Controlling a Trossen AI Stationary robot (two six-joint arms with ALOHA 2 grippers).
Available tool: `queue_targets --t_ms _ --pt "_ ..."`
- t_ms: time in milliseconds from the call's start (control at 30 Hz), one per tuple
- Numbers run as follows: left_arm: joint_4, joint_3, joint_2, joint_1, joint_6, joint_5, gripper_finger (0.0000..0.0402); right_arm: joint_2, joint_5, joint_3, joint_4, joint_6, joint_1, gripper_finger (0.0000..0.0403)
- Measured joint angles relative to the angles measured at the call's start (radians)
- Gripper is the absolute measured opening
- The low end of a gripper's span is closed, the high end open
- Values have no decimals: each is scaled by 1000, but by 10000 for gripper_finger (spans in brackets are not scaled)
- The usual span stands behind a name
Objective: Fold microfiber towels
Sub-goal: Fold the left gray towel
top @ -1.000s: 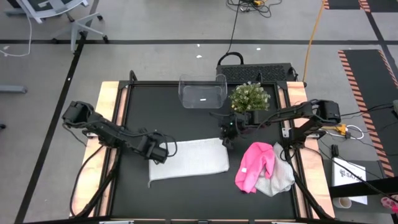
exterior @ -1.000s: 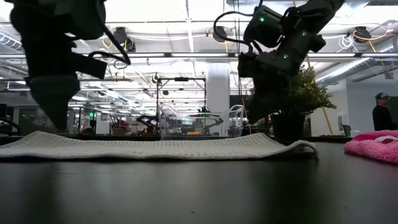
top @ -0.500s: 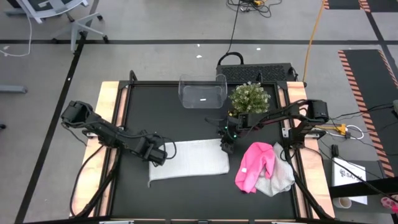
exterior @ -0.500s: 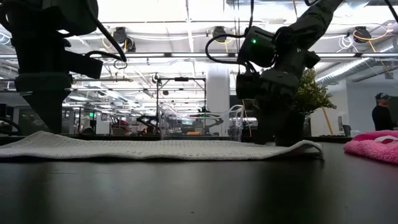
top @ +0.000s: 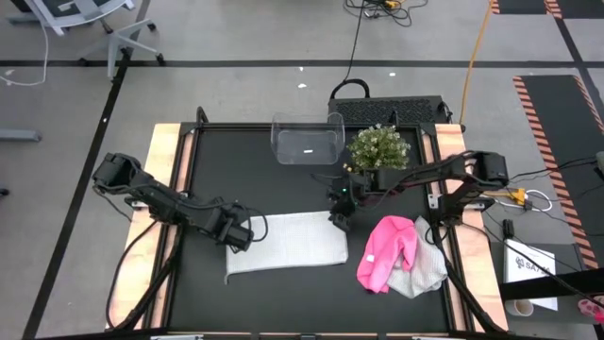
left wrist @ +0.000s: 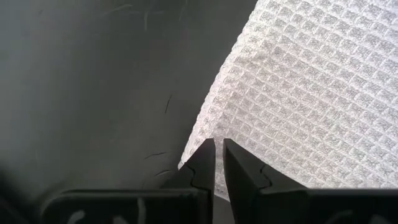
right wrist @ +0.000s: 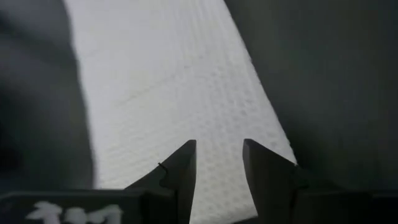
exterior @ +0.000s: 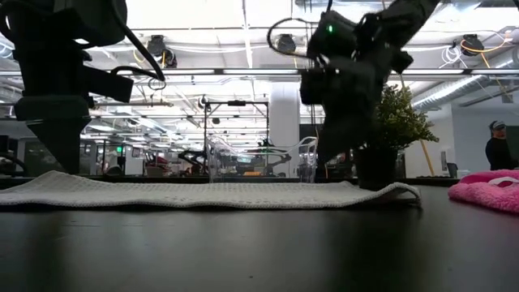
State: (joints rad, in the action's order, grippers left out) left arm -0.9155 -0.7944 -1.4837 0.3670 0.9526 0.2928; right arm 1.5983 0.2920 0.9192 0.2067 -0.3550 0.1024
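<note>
The white towel [top: 286, 242] lies flat mid-table, not yet folded; the pink towel [top: 385, 249] and grey towel [top: 421, 268] wait heaped at right. My left gripper [left wrist: 218, 163] hovers nearly shut over its left edge; my right gripper [right wrist: 217, 163] hovers spread over its far-right corner.

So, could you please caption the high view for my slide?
Both grippers, left and right, at opposite corners of the flat white towel; pink towel waits.

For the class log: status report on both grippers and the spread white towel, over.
Left gripper nearly shut at white towel's left edge. Right gripper open over its far right corner. Potted plant close behind.
</note>
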Motion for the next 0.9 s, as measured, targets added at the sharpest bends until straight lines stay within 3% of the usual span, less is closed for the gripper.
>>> queue_targets --t_ms 133,300,433,633,900 --pt "0 0 0 -7 -8 0 35 -6 1 63 50 -21 -19 125" --pt "0 0 0 -21 -28 -1 35 38 19 282 395 55 -22 125" --pt "2 0 0 -35 -54 -1 35 59 -69 421 538 177 -27 125" --pt "2 0 0 -46 -57 -1 35 91 -111 400 533 221 -28 125" --pt "1 0 -1 -46 -57 -4 35 228 -109 377 505 292 -26 125"
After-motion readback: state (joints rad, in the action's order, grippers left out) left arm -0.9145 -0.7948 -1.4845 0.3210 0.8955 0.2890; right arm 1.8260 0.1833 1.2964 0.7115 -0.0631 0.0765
